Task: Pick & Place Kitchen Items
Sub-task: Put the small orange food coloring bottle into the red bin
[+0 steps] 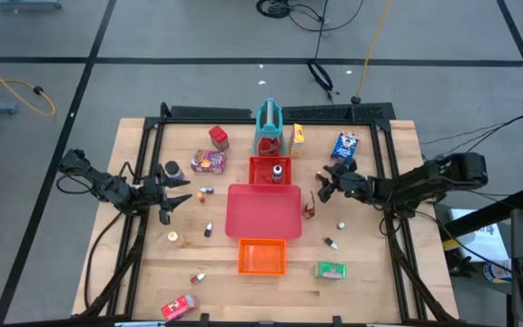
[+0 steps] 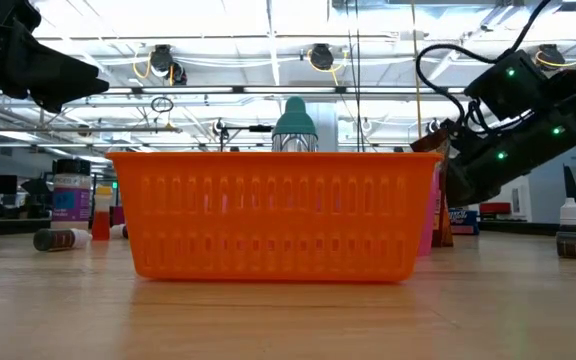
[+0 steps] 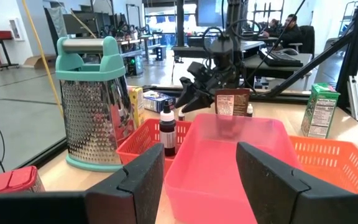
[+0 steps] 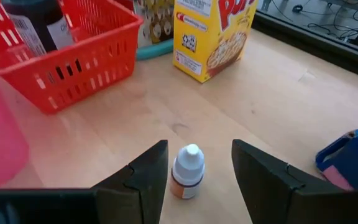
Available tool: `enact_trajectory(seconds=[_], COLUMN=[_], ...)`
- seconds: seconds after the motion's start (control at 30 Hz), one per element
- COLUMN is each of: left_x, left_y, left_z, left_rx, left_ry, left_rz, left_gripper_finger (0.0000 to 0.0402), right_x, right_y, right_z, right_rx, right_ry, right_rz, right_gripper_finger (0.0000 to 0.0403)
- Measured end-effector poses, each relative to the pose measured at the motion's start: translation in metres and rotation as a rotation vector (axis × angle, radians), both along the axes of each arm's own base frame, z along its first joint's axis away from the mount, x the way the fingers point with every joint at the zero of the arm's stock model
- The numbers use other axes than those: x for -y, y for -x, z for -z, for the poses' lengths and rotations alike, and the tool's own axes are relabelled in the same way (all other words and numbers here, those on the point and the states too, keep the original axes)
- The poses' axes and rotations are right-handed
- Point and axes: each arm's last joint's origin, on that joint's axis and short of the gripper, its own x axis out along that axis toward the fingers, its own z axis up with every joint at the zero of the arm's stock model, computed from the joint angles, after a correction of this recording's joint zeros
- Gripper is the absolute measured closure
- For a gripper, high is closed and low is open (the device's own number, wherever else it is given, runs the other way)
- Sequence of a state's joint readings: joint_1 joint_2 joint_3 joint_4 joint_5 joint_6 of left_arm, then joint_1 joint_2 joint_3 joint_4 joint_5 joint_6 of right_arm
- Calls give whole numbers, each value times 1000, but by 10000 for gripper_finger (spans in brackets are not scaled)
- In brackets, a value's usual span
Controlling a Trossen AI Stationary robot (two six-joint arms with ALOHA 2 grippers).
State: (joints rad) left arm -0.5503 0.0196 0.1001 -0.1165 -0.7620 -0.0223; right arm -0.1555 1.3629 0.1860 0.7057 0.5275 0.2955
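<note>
High view, left to right: the left gripper (image 1: 172, 202) hovers over the left part of the bench (image 1: 134, 272), its fingers (image 3: 138, 180) apart and holding nothing. Near it lie a dark purple can (image 1: 172, 170), a pink-purple packet (image 1: 210, 162) and several tiny bottles scattered on the wood. A red box (image 1: 219, 137) stands farther back, and another red box (image 1: 179, 307) lies at the front edge.

Down the middle stand the teal-handled grater (image 1: 269, 128), a small red basket (image 1: 271, 170) with a dark bottle (image 3: 167, 130) in it, a pink tray (image 1: 263, 211) and an orange basket (image 1: 261, 256).

Right of the grater stands a yellow box (image 1: 297, 139), then a blue-white box (image 1: 344, 145). A green box (image 1: 331, 270) lies toward the front right.

The right gripper (image 1: 325, 186) hangs low just right of the red basket. In the right wrist view its fingers (image 4: 143, 174) stand apart on either side of a small white-capped bottle (image 4: 187, 171) standing upright on the bench; whether they touch it I cannot tell.
</note>
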Motion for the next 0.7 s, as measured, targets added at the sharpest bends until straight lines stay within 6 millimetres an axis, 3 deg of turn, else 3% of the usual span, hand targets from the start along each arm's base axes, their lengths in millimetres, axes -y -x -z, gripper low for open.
enact_trajectory(seconds=[0.2,0.7], left_x=[0,0], left_y=[0,0], left_z=[0,1], left_rx=[0,-6], left_ry=[1,-3], left_rz=[0,0], left_gripper_finger=[201,201], right_x=[1,2], right_y=[-4,-6], right_z=[5,10], right_rx=[23,13], right_ry=[6,14], right_rz=[19,25], right_gripper_finger=[252,358])
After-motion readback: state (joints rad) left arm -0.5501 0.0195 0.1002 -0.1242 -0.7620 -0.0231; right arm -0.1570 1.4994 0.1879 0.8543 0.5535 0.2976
